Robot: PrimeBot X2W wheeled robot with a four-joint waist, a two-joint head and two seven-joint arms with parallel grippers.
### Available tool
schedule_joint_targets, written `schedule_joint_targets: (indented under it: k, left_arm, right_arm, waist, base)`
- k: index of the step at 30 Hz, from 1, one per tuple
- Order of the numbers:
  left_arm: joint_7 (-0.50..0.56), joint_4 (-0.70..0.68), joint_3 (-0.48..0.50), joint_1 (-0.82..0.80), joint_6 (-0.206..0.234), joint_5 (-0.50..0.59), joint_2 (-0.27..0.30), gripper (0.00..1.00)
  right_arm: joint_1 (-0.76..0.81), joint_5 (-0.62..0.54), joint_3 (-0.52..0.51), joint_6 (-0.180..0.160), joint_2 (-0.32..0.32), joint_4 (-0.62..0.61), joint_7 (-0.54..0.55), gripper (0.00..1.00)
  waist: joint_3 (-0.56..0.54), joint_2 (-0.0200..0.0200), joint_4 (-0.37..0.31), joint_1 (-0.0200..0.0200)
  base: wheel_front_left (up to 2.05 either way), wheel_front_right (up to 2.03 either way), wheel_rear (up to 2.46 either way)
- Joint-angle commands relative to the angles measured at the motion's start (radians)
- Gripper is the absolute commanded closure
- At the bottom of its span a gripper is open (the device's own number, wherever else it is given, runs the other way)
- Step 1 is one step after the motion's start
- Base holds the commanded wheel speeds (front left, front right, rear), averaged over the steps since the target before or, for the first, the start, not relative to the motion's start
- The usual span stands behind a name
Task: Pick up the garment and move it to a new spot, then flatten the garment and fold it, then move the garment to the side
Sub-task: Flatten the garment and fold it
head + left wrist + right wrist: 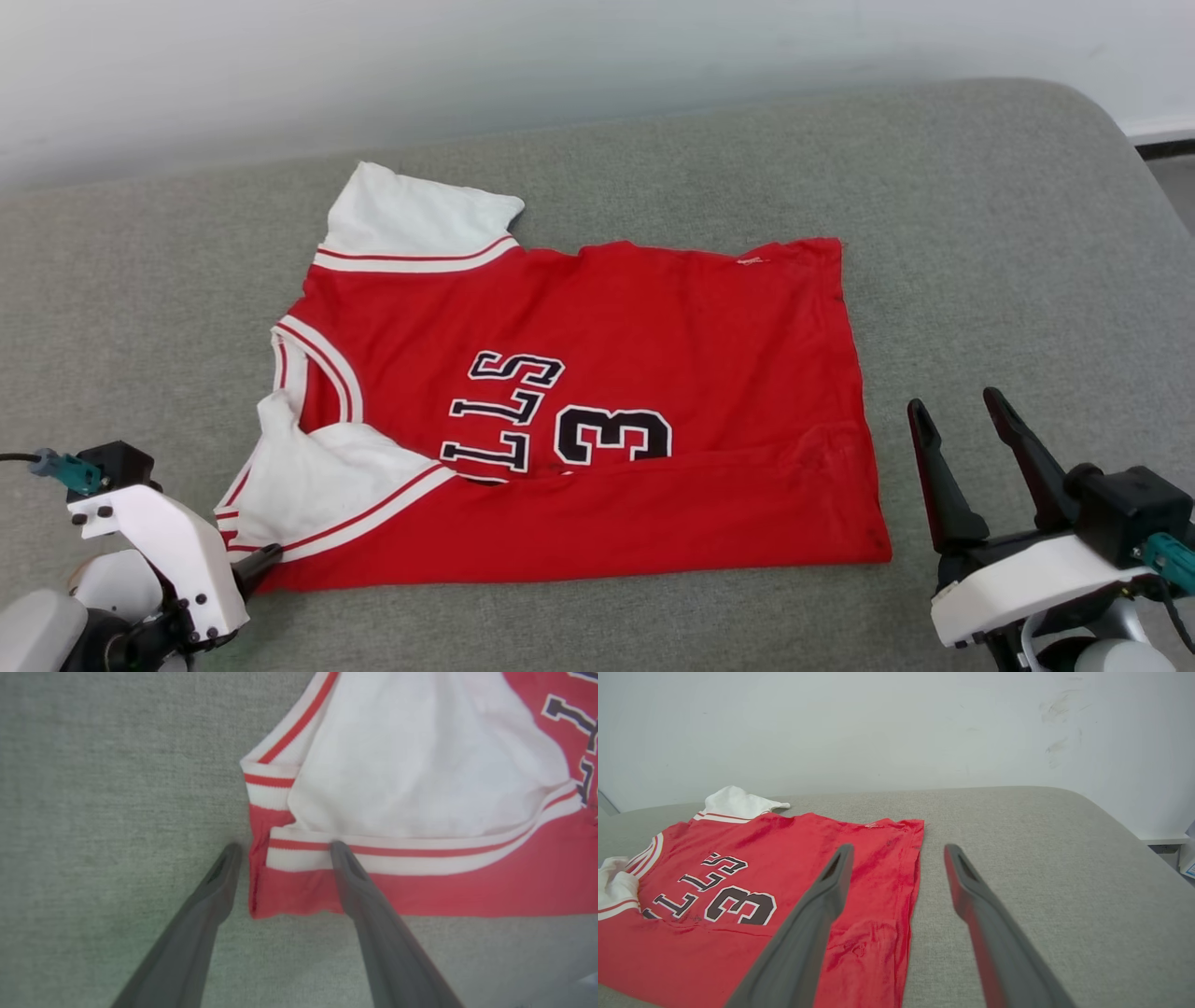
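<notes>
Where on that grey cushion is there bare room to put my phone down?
Widest: the grey cushion right of the garment, beyond the right gripper. Also the strip between garment and wall. Crowded: the near-left corner, where the open left gripper straddles the garment's edge.

I see a grey fabric cushion (980, 233), far-right corner rounded | pale wall (467, 56) behind it, scuff marks (1057, 723) | dark skirting strip (1165, 147) at its foot

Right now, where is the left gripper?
The left gripper is at the head view's lower left, open, straddling a corner edge of the garment by its white sleeve.
</notes>
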Motion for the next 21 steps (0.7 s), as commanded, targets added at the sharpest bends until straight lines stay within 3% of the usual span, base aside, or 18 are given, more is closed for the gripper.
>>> schedule_joint_targets:
  k: [1, 2, 4, 5, 13, 21]
  left_arm:
    - [0.008, 0.018, -0.015, 0.018, -0.005, -0.008, -0.027, 0.0]
    - [0.012, 0.025, -0.016, 0.019, -0.012, -0.022, -0.041, 0.36]
    - [0.015, 0.038, -0.025, 0.019, -0.027, -0.034, -0.065, 0.87]
    - [0.013, 0.045, -0.029, 0.017, -0.033, -0.036, -0.075, 1.0]
    - [-0.057, 0.082, -0.039, -0.008, -0.076, 0.0, -0.101, 1.0]
    - [-0.19, 0.022, -0.013, -0.056, -0.057, 0.085, -0.083, 1.0]
  right_arm:
    - [-0.015, 0.001, 0.0, 0.0, 0.005, -0.003, -0.006, 0.0]
    - [-0.015, 0.001, -0.002, 0.0, 0.006, -0.003, -0.007, 0.0]
    - [-0.019, 0.003, -0.007, 0.0, 0.009, -0.004, -0.006, 0.0]
    - [-0.021, 0.003, -0.01, 0.0, 0.009, -0.006, -0.005, 0.0]
    - [-0.003, 0.015, -0.057, 0.0, 0.005, -0.004, 0.056, 0.0]
    - [0.017, 0.135, -0.11, 0.0, -0.043, 0.056, 0.443, 0.0]
  waist:
    - [0.017, 0.0, -0.014, 0.0001]
    - [0.02, 0.0, -0.016, 0.0001]
    - [0.025, 0.0, -0.017, 0.0001]
    - [0.027, 0.0, -0.016, 0.0001]
    - [0.006, 0.0, 0.016, 0.0001]
    - [-0.006, 0.0, 0.06, 0.0001]
  base:
    - [0.0, 0.0, 0.0]
    - [0.0, 0.0, 0.0]
    - [0.0, 0.0, 0.0]
    - [0.0, 0.0, 0.0]
    - [0.0, 0.0, 0.0]
    - [0.0, 0.0, 0.0]
